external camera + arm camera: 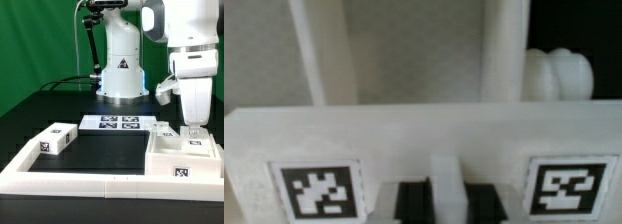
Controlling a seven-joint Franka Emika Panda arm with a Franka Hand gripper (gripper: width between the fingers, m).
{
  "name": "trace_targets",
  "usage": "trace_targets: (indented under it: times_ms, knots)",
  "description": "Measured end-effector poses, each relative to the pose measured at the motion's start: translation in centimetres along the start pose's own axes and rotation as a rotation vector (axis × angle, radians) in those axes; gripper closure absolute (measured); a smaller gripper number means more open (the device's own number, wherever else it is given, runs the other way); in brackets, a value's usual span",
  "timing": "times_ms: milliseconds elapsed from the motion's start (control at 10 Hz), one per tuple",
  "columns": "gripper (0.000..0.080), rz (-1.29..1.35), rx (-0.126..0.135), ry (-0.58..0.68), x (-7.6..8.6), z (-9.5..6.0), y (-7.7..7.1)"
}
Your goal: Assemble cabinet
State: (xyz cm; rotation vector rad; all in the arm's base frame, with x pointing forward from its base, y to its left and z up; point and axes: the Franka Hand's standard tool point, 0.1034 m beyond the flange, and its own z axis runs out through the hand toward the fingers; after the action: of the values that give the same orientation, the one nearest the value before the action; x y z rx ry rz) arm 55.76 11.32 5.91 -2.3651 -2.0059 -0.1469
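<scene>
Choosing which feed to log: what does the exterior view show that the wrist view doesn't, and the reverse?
Exterior only: the arm's base, the marker board, a loose small block, the border rail and the green backdrop.
Wrist only: two tags close up on the held cabinet piece, with dark fingers gripping its thin white ridge.
Both: the gripper at the cabinet shell.

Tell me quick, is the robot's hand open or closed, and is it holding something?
The gripper: looks closed, pinching a thin white edge of a separate cabinet piece.
</scene>
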Motion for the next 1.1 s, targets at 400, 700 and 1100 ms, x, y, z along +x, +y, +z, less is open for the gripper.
trace_targets:
  times_ms: [400, 700, 1100]
  knots:
    - [0.0731, -0.001, 0.026, -0.004, -0.1, 0.3, 3.2]
    - [0.0731, -0.001, 0.037, -0.008, 0.0, 0.2, 3.2]
    - [0.0461, 0.009, 0.013, -0.003, 0.1, -0.3, 1.9]
